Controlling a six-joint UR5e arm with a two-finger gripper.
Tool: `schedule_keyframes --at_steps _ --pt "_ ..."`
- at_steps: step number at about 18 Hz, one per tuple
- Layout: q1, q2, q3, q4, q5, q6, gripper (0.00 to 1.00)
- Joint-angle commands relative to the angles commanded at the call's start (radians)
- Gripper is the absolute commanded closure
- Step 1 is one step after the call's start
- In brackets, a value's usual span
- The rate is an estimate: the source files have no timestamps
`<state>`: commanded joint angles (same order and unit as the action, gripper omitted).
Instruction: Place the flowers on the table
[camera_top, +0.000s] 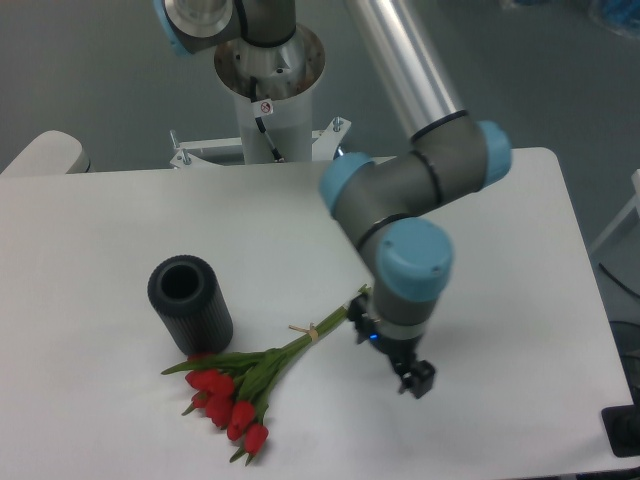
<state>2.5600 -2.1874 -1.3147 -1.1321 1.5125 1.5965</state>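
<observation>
The worktop is a broad, smooth white slab with rounded corners, set against a dull grey floor; bare surface lies to the right of the gripper. The grey and pale-blue arm bends down to the gripper, dark and small, hanging empty; whether its fingers are parted cannot be told. Well to its left stands a dark ribbed cylinder vase, upright. The flowers lie flat on the worktop left of the gripper, red heads farthest away, stem ends nearest it.
</observation>
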Motion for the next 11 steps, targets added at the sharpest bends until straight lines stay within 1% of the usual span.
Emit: schedule_keyframes --at_steps 2,3,6,8,11 --pt "0.025 -0.02 0.015 0.003 0.0 0.071 0.0" --pt "0.037 -0.028 0.022 0.005 0.0 0.082 0.0" --pt "0.043 -0.045 0.031 0.015 0.003 0.082 0.0" --pt "0.04 -0.045 0.028 0.015 0.006 0.082 0.0" --pt "0.039 -0.046 0.022 0.006 0.047 0.082 0.0"
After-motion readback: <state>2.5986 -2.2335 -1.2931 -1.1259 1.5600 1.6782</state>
